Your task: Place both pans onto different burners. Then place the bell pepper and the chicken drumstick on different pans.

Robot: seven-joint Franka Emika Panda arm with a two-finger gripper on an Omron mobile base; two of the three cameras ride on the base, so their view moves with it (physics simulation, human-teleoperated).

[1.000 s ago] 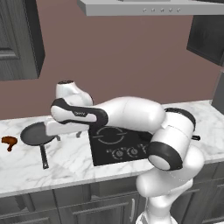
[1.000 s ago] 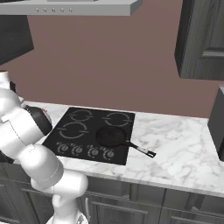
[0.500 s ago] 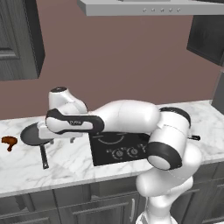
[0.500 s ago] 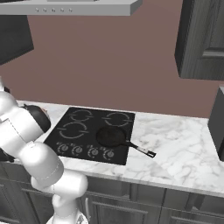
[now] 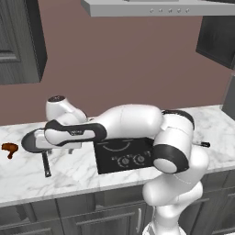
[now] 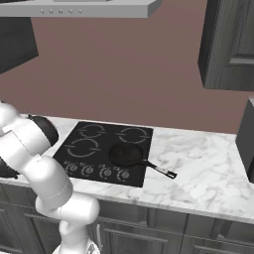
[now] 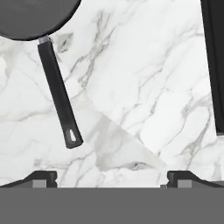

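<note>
- Smaller pan (image 6: 126, 155) sat on near-right burner already, so I'd gone left for the wide pan (image 5: 31, 140) on the counter (image 5: 73, 170).
- Gripper (image 7: 112, 177) hung wide open, empty, just right of its handle (image 7: 58, 98).
- Drumstick (image 5: 8, 148) lay far left.

In front of me a dull reddish-brown wall (image 5: 119, 59) runs behind the table (image 6: 198, 163), whose top is white marble with grey veins. Below that top I see dark grey cabinet fronts (image 5: 92, 215) with slim metal handles. Dark wall cupboards hang up high, one (image 5: 20, 41) to my left and one (image 6: 230, 44) to my right. A pale grey range hood (image 5: 156, 7) juts out overhead. The light is even and soft, with only faint shadows on the marble.
</note>
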